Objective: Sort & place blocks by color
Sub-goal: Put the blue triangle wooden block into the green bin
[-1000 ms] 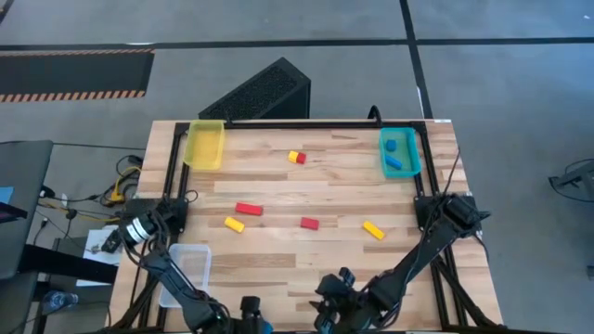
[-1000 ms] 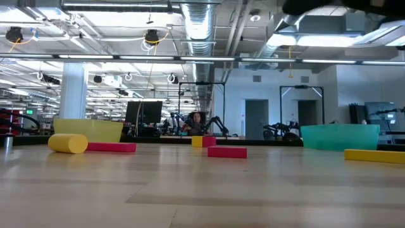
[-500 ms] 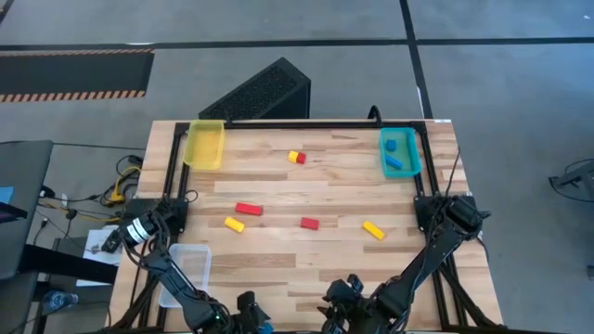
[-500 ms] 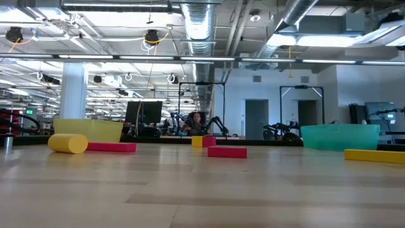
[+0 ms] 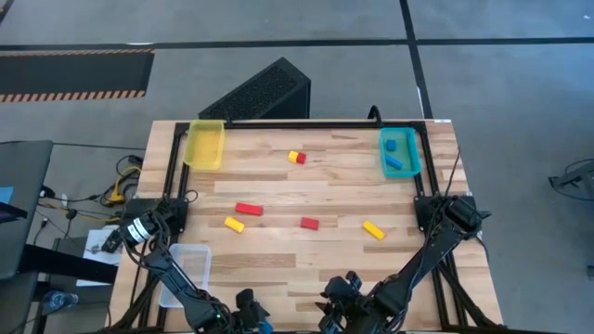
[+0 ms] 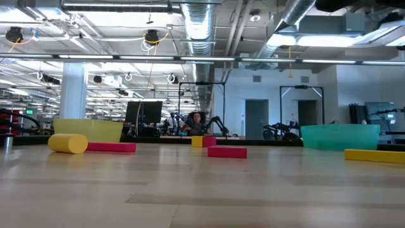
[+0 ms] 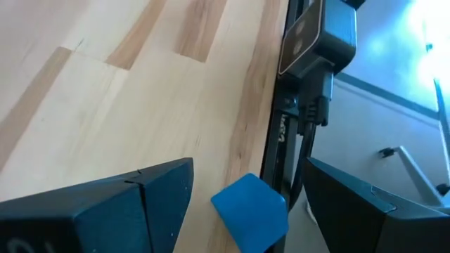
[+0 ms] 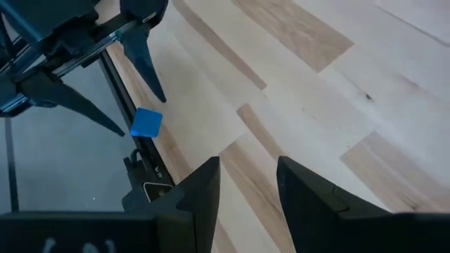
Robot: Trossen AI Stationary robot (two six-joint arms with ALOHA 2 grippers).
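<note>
A small blue block (image 7: 249,211) lies at the table's near edge, beside the black frame rail; the right wrist view shows it too (image 8: 146,123). My left gripper (image 7: 248,165) is open above it, a finger on either side and a gap to each. My right gripper (image 8: 247,161) hovers open over bare wood nearby, with nothing between its fingers. On the table lie two red blocks (image 5: 248,209) (image 5: 309,223), two yellow blocks (image 5: 234,224) (image 5: 372,229) and a yellow-and-red pair (image 5: 295,157). Both grippers (image 5: 249,304) (image 5: 345,286) are at the near edge.
A yellow tray (image 5: 205,145) stands at the far left corner. A teal tray (image 5: 400,152) at the far right holds blue blocks. A clear tray (image 5: 188,269) sits at the near left. A black frame (image 5: 306,122) runs around the table.
My left gripper has rolled a little about its own line while staying where it was. The blocks on the table have not moved.
</note>
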